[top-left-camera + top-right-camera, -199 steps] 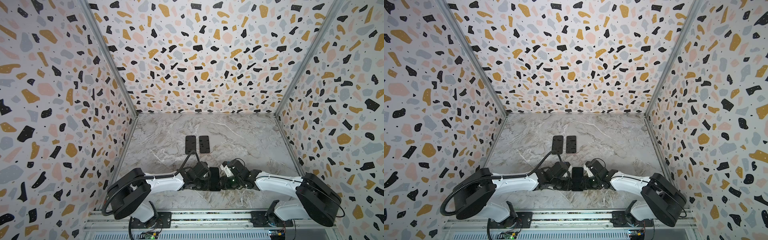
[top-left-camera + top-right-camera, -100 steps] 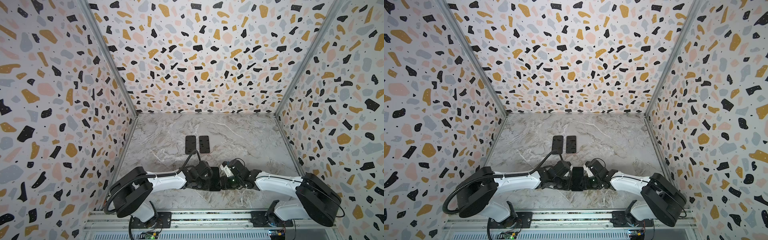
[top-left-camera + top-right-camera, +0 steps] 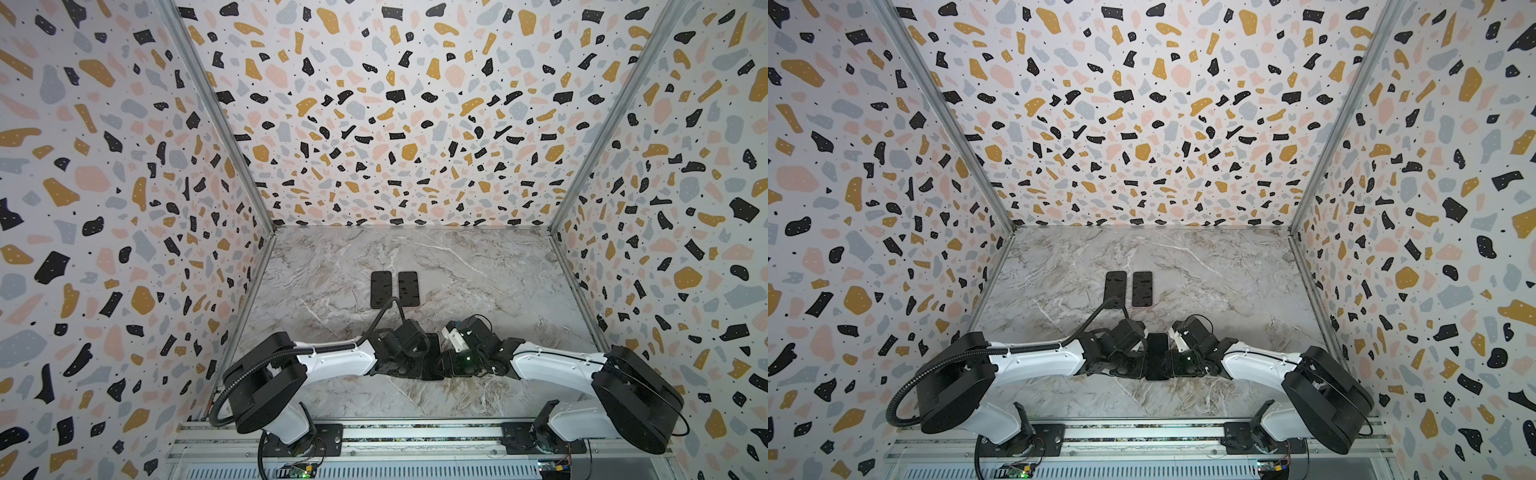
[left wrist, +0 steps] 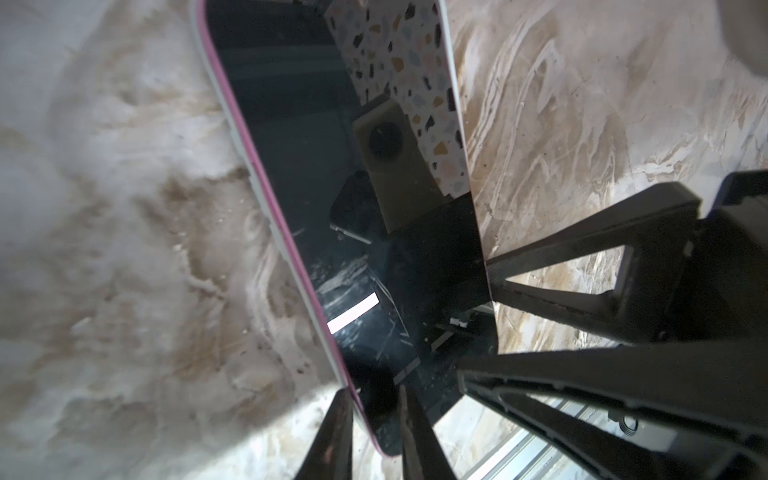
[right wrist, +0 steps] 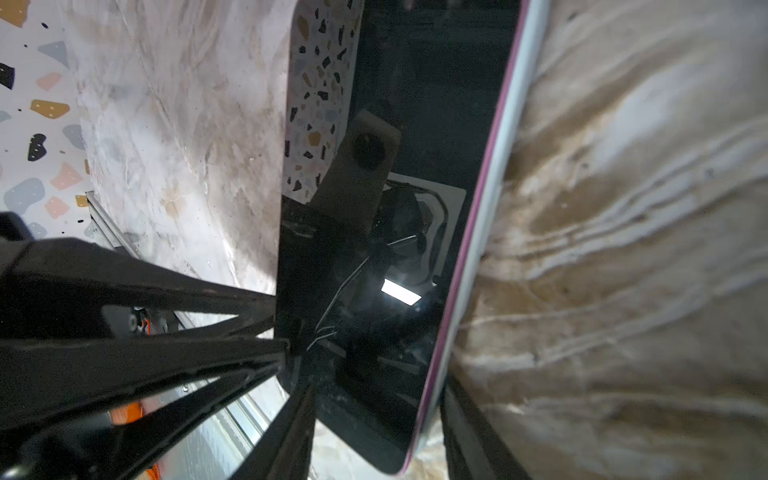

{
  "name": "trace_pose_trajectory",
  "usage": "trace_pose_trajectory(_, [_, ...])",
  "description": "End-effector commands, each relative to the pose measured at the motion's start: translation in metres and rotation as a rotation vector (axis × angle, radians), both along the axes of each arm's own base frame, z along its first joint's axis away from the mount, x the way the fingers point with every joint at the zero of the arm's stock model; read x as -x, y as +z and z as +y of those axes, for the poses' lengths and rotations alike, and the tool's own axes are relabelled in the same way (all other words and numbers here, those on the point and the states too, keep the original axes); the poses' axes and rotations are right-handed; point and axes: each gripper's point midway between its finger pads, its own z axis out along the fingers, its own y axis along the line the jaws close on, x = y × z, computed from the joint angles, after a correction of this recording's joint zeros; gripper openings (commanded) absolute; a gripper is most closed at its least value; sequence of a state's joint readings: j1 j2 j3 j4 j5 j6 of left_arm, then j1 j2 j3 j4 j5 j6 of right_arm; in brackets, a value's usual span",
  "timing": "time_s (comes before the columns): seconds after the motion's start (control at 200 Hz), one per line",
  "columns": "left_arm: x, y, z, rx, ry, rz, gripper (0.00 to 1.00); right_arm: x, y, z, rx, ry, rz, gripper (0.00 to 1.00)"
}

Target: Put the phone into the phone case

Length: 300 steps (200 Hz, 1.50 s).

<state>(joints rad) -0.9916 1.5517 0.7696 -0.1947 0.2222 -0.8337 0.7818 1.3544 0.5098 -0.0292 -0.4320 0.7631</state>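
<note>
The phone (image 4: 353,187) lies flat near the middle of the front edge of the marble tabletop (image 3: 498,291), right between the two arms. Its screen is dark and shiny. A thin pink line runs down one long side, and outside it is a pale rim (image 5: 509,124). I think that rim is the phone case, so the phone looks like it is already sitting in it, or almost.

In the last second not much has changed. The phone has stayed in the same spot, and both arms have only shifted a tiny bit. So this looks like pressing and fitting, not carrying.

The left gripper (image 4: 376,411) has its fingers close together, one on each side of the pink edge at a corner. The right gripper (image 5: 378,386) has its fingers wider apart, one over the screen and one outside the pink edge, near a corner. I cannot tell if either one is squeezing.

Two black flat slabs (image 3: 381,289) lie side by side farther back, untouched.
</note>
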Motion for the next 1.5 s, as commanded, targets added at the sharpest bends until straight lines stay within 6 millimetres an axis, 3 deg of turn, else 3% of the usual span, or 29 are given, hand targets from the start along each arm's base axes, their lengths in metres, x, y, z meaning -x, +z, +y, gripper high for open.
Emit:
trace_pose_trajectory(0.0, [-0.001,-0.002,-0.012,0.032,-0.008,-0.005,0.21,-0.007,0.016,0.006,-0.049,0.021,-0.052,0.51])
trace_pose_trajectory(0.225, [0.002,-0.026,-0.005,-0.024,-0.012,0.019,0.16,-0.01,0.007,0.0,0.009,0.021,-0.067,0.49])
trace_pose_trajectory(0.405, [-0.014,-0.009,0.007,-0.052,0.004,-0.037,0.18,-0.014,0.01,-0.002,0.027,0.015,-0.081,0.47])
trace_pose_trajectory(0.571, [-0.045,0.006,0.029,-0.027,0.07,-0.07,0.34,-0.027,0.014,-0.006,0.058,-0.007,-0.117,0.49])
trace_pose_trajectory(0.711, [-0.07,0.02,0.026,0.015,0.086,-0.102,0.36,-0.041,0.014,-0.008,0.08,-0.018,-0.133,0.54])
trace_pose_trajectory(0.936, [-0.078,0.018,0.005,0.079,0.058,-0.075,0.34,-0.055,0.012,-0.006,0.104,-0.017,-0.132,0.56])
trace_pose_trajectory(1.011, [-0.077,0.011,0.003,0.081,0.056,-0.058,0.33,-0.058,0.011,-0.005,0.111,-0.014,-0.132,0.56])
trace_pose_trajectory(1.166, [-0.066,-0.02,0.012,0.025,0.059,0.001,0.27,-0.063,0.012,-0.005,0.116,-0.018,-0.132,0.56])
trace_pose_trajectory(1.331, [-0.052,-0.057,0.021,-0.042,0.052,0.055,0.1,-0.062,0.01,-0.005,0.109,-0.02,-0.126,0.54])
trace_pose_trajectory(1.416, [-0.051,-0.064,0.025,-0.06,0.055,0.063,0.06,-0.061,0.01,-0.005,0.104,-0.021,-0.122,0.54])
trace_pose_trajectory(1.497, [-0.053,-0.056,0.028,-0.075,0.055,0.042,0.07,-0.059,0.011,-0.005,0.099,-0.016,-0.118,0.54])
